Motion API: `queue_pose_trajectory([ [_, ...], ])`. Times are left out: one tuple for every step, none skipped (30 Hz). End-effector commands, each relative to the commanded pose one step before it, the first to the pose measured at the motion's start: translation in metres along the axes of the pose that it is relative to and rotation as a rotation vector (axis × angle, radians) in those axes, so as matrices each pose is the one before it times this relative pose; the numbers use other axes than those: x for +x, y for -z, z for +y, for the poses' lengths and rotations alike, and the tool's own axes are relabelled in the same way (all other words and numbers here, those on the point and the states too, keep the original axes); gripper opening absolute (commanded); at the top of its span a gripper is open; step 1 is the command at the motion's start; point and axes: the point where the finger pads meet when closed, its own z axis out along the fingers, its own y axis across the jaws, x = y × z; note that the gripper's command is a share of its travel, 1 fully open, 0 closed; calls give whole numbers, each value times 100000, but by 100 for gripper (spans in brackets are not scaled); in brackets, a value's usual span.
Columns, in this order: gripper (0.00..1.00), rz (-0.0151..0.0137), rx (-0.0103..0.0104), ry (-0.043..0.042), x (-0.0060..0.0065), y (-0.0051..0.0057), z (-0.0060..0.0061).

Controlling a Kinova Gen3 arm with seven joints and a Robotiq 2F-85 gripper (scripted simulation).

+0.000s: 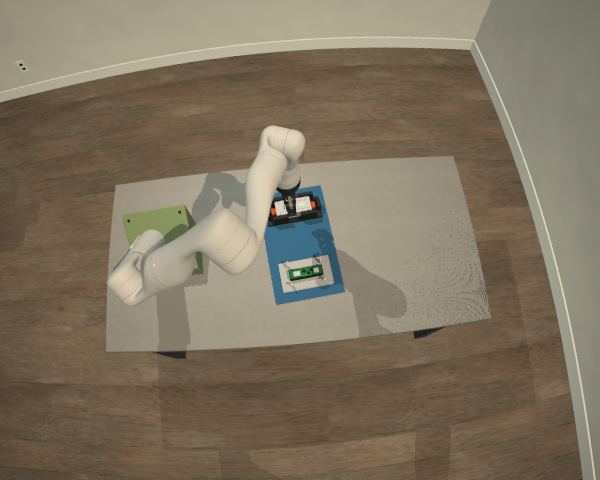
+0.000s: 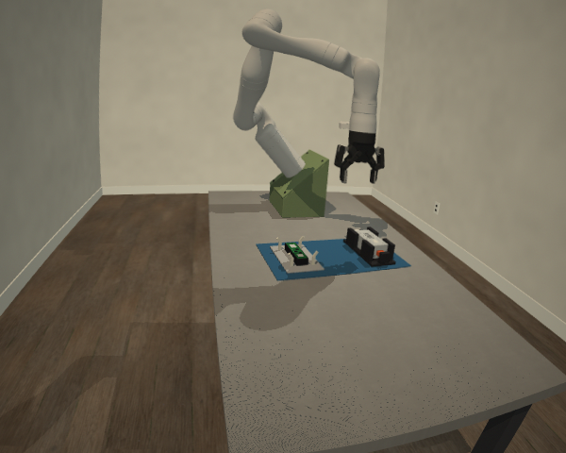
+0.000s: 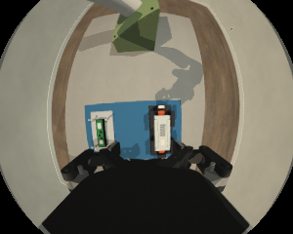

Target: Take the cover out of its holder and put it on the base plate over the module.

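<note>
The white cover sits in its black holder with orange tabs, at the far end of the blue mat. It also shows in the top view and in the wrist view. The green module lies on the light base plate with thin upright posts; it also shows in the top view and in the wrist view. My gripper is open and empty, pointing down, well above the holder.
The green wedge-shaped arm pedestal stands at the back of the grey table. The arm's links hang over the table left of the mat.
</note>
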Motion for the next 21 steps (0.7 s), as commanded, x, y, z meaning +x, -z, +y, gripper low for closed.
queue_pose_trajectory([
  [100, 1153, 703, 890, 261, -802, 497],
  [100, 0, 0, 0, 0, 0, 0],
  [100, 0, 0, 0, 0, 0, 0],
  [100, 0, 0, 0, 0, 0, 0],
  [100, 0, 0, 0, 0, 0, 0],
  [100, -269, -183, -220, -214, -292, 226],
  [100, 29, 20, 24, -129, -484, 331],
  [100, 29, 20, 24, -129, -484, 331],
  [100, 29, 20, 24, -129, -484, 331],
  [100, 29, 20, 24, -129, -483, 331],
  [100, 29, 20, 24, -130, -483, 331],
  [100, 29, 20, 24, -130, -483, 331],
  [100, 29, 20, 24, -130, -483, 331],
  [100, 29, 20, 24, -130, -483, 331],
  [100, 29, 20, 24, -130, -483, 331],
  [100, 0, 0, 0, 0, 0, 0],
  [100, 0, 0, 0, 0, 0, 0],
  [100, 0, 0, 0, 0, 0, 0],
  [100, 0, 0, 0, 0, 0, 0],
  [100, 0, 0, 0, 0, 0, 0],
  [100, 0, 0, 0, 0, 0, 0],
])
